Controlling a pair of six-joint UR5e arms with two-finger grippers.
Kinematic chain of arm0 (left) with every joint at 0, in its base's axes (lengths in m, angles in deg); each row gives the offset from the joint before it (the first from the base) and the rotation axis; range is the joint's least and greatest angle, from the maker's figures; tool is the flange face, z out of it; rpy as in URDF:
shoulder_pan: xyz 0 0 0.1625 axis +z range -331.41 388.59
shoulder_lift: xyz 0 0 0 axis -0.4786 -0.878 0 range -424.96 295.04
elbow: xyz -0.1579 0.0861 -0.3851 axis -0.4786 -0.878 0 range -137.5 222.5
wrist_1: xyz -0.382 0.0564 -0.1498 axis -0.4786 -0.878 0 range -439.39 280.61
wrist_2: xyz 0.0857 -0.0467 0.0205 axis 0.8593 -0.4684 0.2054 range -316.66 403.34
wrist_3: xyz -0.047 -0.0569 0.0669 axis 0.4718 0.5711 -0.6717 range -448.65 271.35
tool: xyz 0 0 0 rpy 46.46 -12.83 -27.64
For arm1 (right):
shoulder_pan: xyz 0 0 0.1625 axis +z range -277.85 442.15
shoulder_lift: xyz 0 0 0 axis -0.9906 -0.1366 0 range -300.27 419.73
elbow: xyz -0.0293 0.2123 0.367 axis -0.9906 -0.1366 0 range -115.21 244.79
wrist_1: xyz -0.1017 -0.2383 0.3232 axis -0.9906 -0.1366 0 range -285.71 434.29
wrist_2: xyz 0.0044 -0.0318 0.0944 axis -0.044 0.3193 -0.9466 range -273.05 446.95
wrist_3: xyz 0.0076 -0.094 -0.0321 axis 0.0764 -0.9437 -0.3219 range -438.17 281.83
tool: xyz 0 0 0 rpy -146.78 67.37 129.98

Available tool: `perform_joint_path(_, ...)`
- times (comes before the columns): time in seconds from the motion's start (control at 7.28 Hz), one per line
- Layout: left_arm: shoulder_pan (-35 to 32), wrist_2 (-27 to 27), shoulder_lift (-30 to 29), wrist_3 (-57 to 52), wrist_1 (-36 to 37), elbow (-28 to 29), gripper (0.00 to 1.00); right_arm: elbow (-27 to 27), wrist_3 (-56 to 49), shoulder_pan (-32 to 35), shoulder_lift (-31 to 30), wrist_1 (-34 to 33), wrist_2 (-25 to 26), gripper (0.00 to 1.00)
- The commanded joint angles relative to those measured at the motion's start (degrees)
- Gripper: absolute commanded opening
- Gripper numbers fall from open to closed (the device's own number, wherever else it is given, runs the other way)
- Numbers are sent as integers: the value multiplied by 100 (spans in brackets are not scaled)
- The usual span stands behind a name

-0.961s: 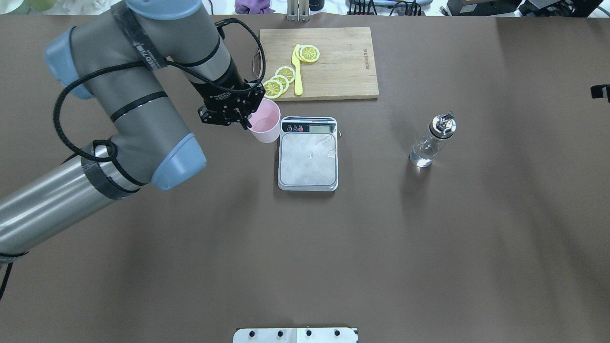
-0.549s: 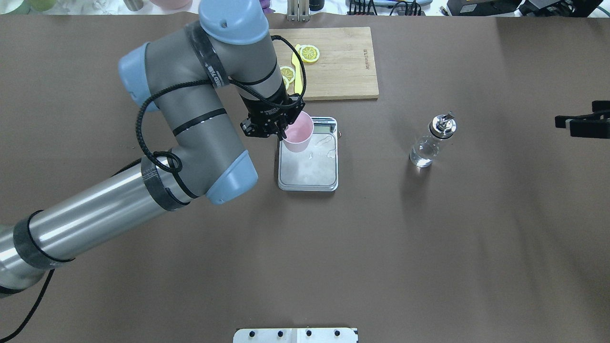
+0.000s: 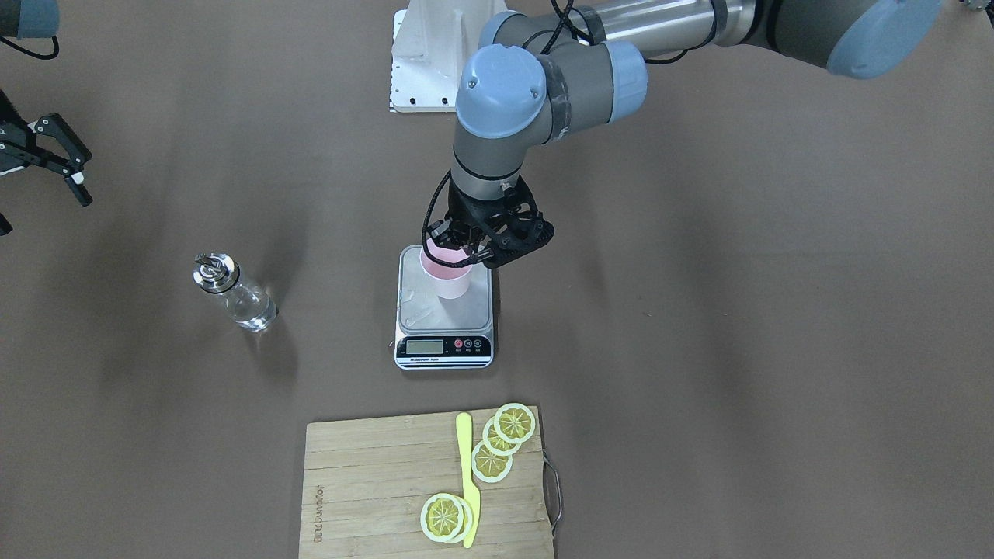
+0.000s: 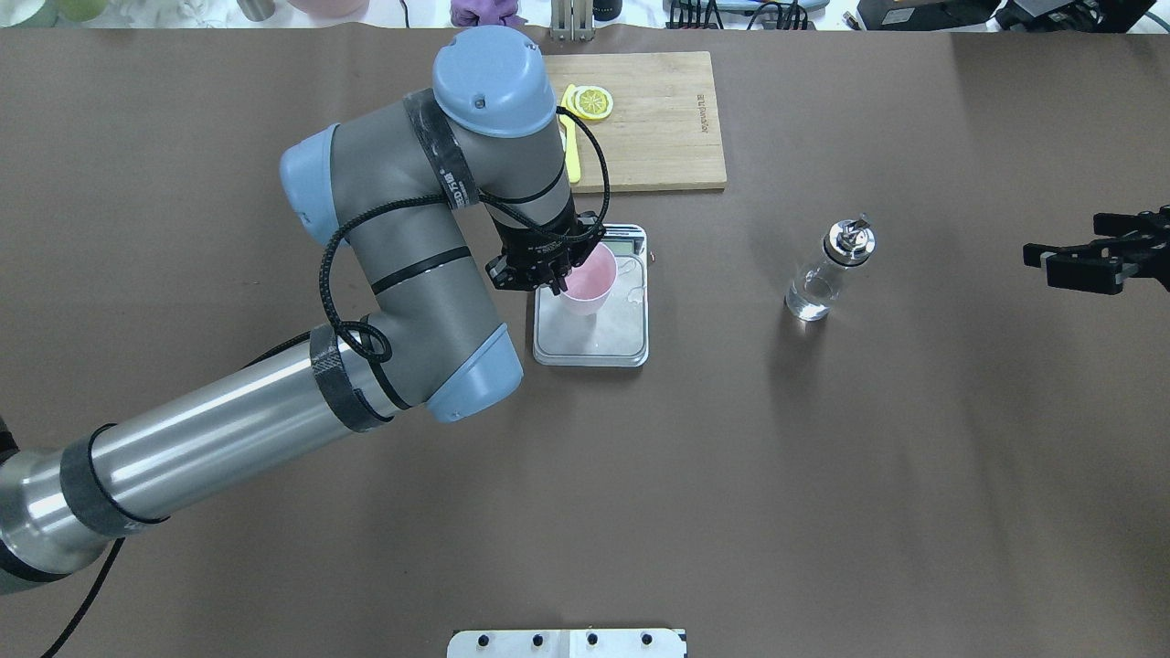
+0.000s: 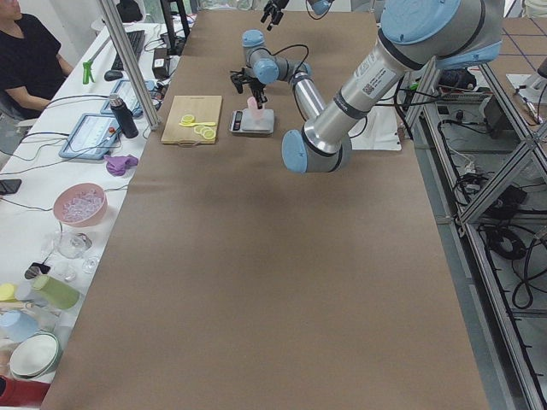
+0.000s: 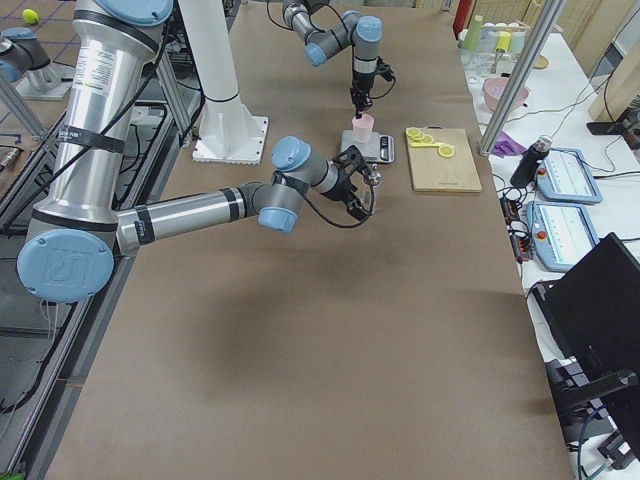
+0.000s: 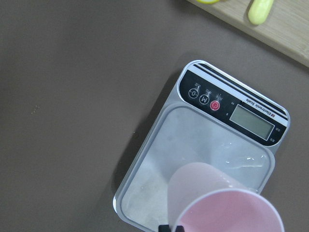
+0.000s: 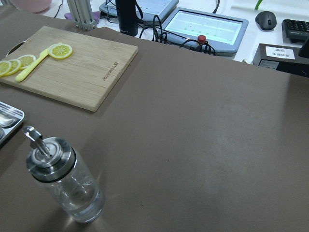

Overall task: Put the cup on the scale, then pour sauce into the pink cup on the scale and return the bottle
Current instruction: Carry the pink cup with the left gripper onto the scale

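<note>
Tabletop (image 4: 823, 512) in brown covering fills the overhead view, with broad bare surface from 3 round to 8 o'clock of the scale (image 4: 603, 345). One left arm (image 4: 228, 439) reaches in from 8 o'clock. One wooden cutting board (image 4: 658, 119) lies at 12 o'clock of the scale, close to the table's far edge. It carries five lemon slices (image 3: 516, 423) and one yellow knife (image 3: 464, 466).

The single scale sits near the middle, its long axis running 12 to 6, display at the 12 o'clock end. One bottle (image 4: 827, 270) stands upright at 3 o'clock of the scale, well apart, with its metal spout on top and a little sauce (image 8: 82, 203) low inside.

One cup (image 4: 587, 285), upright with its mouth up, is over the scale's platform; whether its base touches cannot be told. The left gripper (image 4: 556, 281) pinches the cup's wall at the rim, on its 9 o'clock side. The right gripper (image 4: 1060, 242), fingers spread, hangs at the 3 o'clock edge, well apart from the bottle.
</note>
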Motion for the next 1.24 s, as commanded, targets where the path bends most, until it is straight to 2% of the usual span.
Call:
perform_joint_path(0.0,33,35,-8,-7,-188,194,0,8,69,-226,117,12,153,99)
perform_joint_path(0.14,42,27,0,-15,-241,221,0,8,191,-271,153,12,154,99)
perform_joint_path(0.27,33,27,-8,-50,-250,212,36,25,192,-271,153,12,154,99)
perform_joint_path(0.41,33,79,-8,-51,-242,134,98,51,201,-271,153,12,154,99)
perform_joint_path(0.69,15,158,35,-59,-207,-68,99,95,201,-271,153,12,154,99)
perform_joint_path(0.96,-142,80,306,-94,-93,-576,98,148,210,-332,162,21,171,99)
perform_joint_path(1.1,-273,-16,613,-390,134,-1031,98,287,227,-776,162,21,546,99)
